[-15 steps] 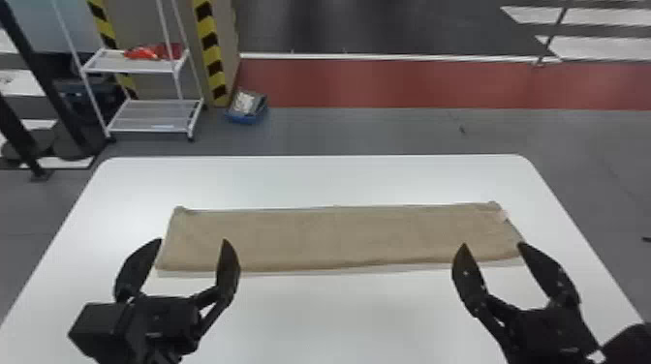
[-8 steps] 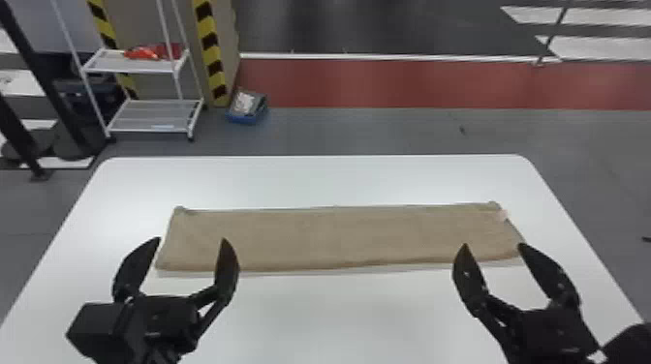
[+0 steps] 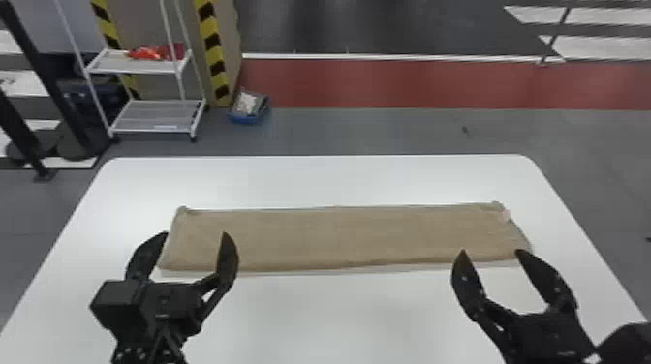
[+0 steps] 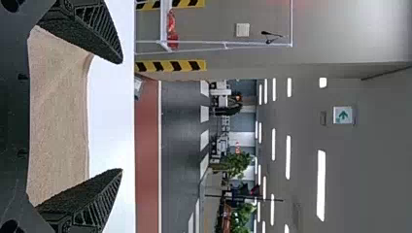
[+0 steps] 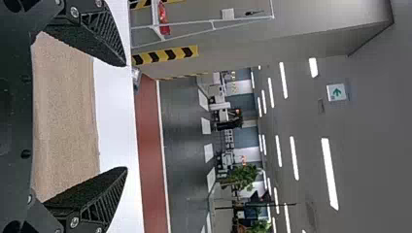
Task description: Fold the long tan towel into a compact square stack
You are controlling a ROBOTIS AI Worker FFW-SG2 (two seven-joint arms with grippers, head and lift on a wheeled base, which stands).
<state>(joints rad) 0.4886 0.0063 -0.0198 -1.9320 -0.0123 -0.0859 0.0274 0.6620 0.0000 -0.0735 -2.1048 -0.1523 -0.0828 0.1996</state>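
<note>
The long tan towel [image 3: 339, 237] is laid flat across the white table [image 3: 368, 314] as a narrow strip, stretched from the robot's left toward its right. A small pale tag [image 3: 506, 215] is seen at its far right corner. The left gripper [image 3: 194, 234] is held by the towel's left end, its jaws spread wide; the right gripper [image 3: 492, 251] is held by the right end, its jaws likewise parted (a near mirror image). Beyond the table, a white shelf rack [image 3: 155, 116] and a blue bin [image 3: 247, 117] are seen on the floor.
</note>
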